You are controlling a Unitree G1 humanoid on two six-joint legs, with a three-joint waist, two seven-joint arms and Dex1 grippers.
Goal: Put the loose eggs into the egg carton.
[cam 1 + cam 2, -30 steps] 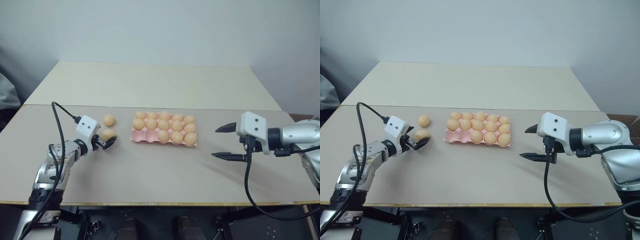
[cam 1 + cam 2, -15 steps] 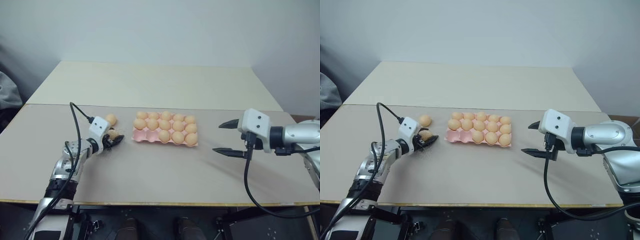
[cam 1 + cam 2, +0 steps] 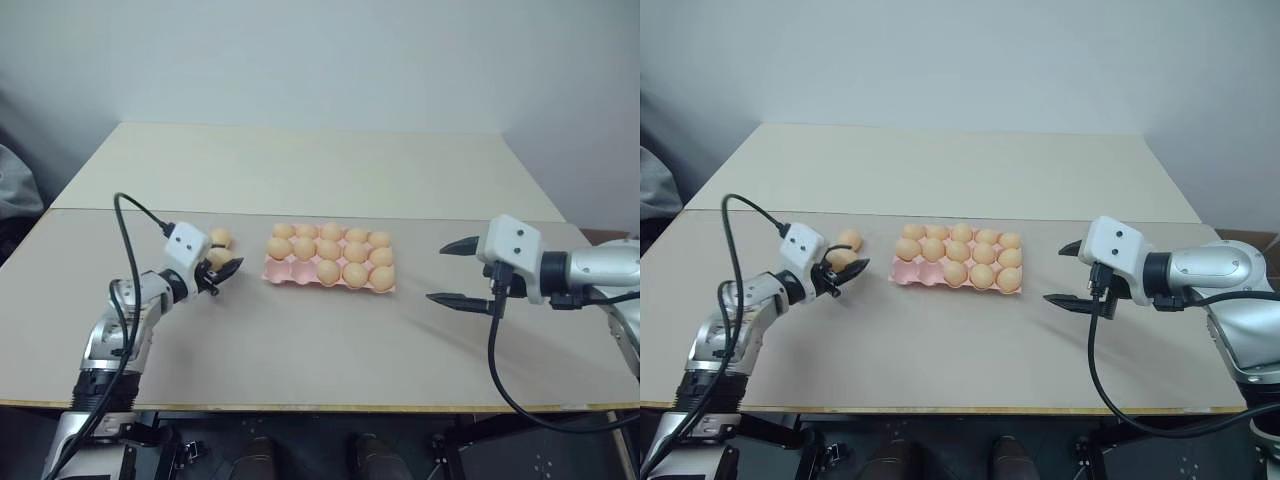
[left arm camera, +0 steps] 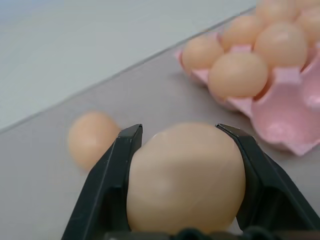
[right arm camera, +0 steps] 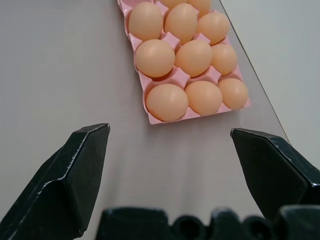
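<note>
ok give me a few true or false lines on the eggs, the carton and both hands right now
1. The left hand is shut on an egg. True.
2. The right hand holds an egg. False: it is open and empty, to the right of the egg carton.
3. One loose egg lies on the table, left of the carton. True.
4. Every cup of the carton is filled. False: the near row has empty cups at its left end.
5. The carton is blue. False: it is pink.
</note>
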